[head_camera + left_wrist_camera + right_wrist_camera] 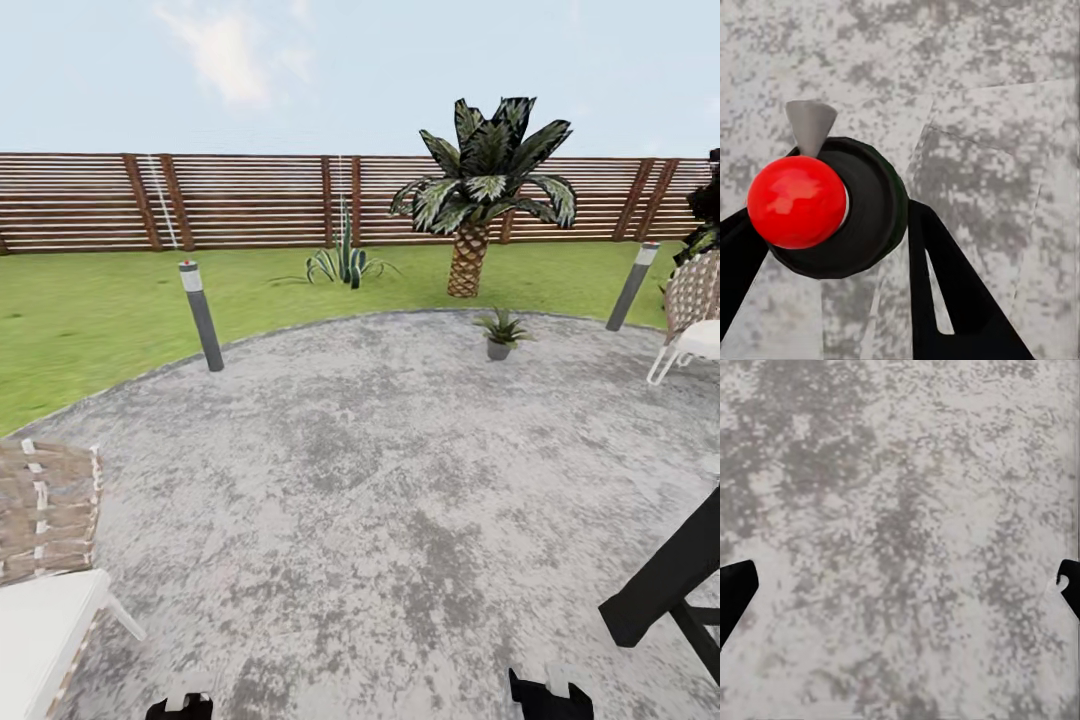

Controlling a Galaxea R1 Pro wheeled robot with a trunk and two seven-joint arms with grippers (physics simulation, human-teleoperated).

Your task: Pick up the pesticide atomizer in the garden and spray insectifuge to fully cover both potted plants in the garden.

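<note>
Left gripper clamps the black atomizer (red-topped); right gripper wide.

Black end effector fingers (2, flat-sided); angular

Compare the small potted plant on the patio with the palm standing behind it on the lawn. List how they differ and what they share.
The potted plant sits in a small grey pot on the grey paving; the palm grows straight out of the grass. The potted plant is a low rosette with no trunk showing; the palm rises on a scaly brown trunk, its crown reaching above the wooden fence. The potted plant's leaves look plain green; the palm's fronds are dark with pale streaks. Both have pointed leaves spreading outward.
</note>
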